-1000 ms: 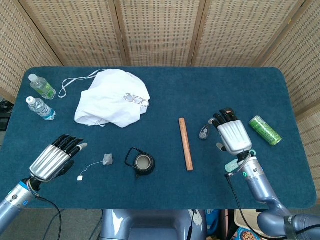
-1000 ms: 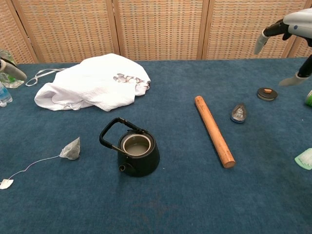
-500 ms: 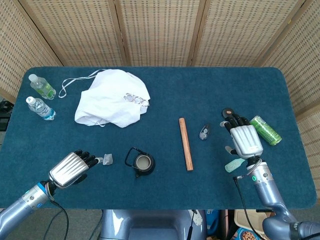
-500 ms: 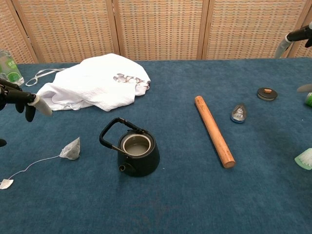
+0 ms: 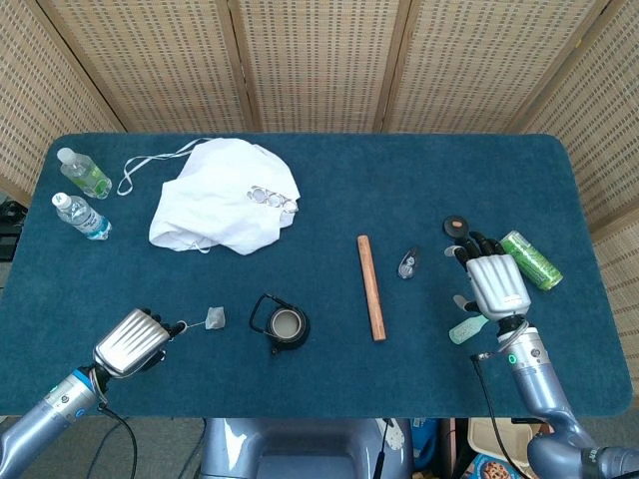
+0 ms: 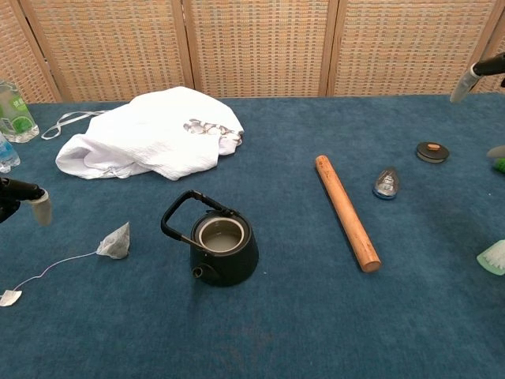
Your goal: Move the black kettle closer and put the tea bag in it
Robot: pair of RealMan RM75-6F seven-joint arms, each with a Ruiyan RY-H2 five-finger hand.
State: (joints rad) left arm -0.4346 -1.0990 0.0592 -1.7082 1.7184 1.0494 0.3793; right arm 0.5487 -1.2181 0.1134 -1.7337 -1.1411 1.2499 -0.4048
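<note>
The black kettle [image 5: 283,323] stands lidless near the table's front edge, its handle tipped to the left; in the chest view the kettle [image 6: 222,246] shows an empty inside. Left of it lies the tea bag [image 5: 215,317], with its string running out to a paper tag [image 6: 9,297]. My left hand [image 5: 130,342] hovers over the string's outer end, fingers pointing toward the tea bag, holding nothing. Only the fingertips [image 6: 38,209] of that hand show in the chest view. My right hand [image 5: 494,284] hangs open at the right, far from the kettle. The kettle's lid [image 5: 456,226] lies just beyond it.
A wooden rolling pin [image 5: 370,286] lies right of the kettle, and a small clear object [image 5: 406,263] beside it. A green can [image 5: 530,259] sits at the right edge. A white cloth [image 5: 228,207] and two bottles [image 5: 84,172] occupy the back left.
My left hand has moved in and dropped low over the tea bag's string and tag. My right hand drew back toward the right edge. The kettle and tea bag stayed put.
</note>
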